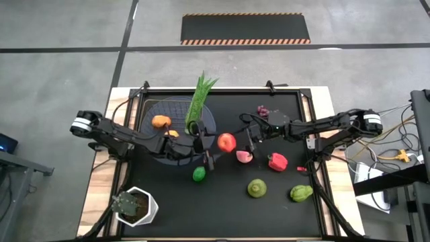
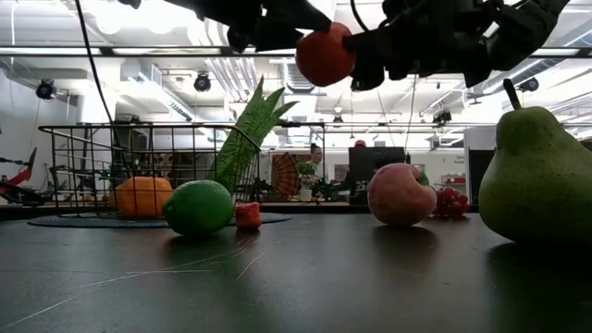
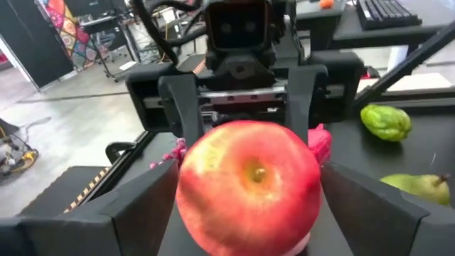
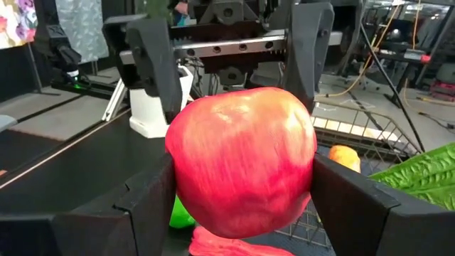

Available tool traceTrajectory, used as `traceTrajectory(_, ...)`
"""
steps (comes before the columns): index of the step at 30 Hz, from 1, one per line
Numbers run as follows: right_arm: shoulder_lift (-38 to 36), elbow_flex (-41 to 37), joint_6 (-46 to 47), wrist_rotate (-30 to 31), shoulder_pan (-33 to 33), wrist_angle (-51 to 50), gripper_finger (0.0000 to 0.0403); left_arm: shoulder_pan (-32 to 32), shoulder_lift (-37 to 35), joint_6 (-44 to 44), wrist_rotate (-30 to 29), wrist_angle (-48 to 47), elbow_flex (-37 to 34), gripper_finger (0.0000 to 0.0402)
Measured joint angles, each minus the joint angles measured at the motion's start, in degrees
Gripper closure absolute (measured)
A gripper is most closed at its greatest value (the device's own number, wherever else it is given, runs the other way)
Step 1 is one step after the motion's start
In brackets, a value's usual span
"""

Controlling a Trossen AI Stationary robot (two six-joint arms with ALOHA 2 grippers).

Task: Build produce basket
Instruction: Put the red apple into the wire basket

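Black table [image 1: 269, 208] stands on grey floor [image 1: 60, 40] with striped mat [image 1: 246, 29].

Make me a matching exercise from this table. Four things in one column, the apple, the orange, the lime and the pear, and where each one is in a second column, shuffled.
Things:
1. apple
2. orange
3. lime
4. pear

Places:
A. inside the basket
B. on the table, farthest toward the right arm's side
C. in the air between the left gripper and the right gripper
D. on the table just outside the basket

Pairs: 1-C, 2-A, 3-D, 4-B
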Motion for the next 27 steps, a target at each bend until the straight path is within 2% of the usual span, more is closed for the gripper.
traceTrajectory(8, 0.04, -0.26, 0.42, -0.32, -0.07, -0.74, 0.0129, 0.43, 4.33, 3.06, -0.96, 6.52, 0.0, 0.0077)
traceTrajectory(14, 0.02, -0.65, 1.11, -0.36, -0.02, 0.0, 0.0125, 0.43, 4.23, 2.79, -0.74, 6.95, 0.0, 0.0115)
traceTrajectory(24, -0.03, -0.54, 5.06, 0.19, -0.13, 0.48, 0.0043, 0.56, 4.36, 0.43, -0.45, 6.55, 0.04, 0.0134)
traceTrajectory(27, -0.89, -0.52, 6.05, 0.18, -0.28, -0.03, 0.0035, 0.54, 4.01, -1.09, -0.77, 5.12, 0.06, 0.0135)
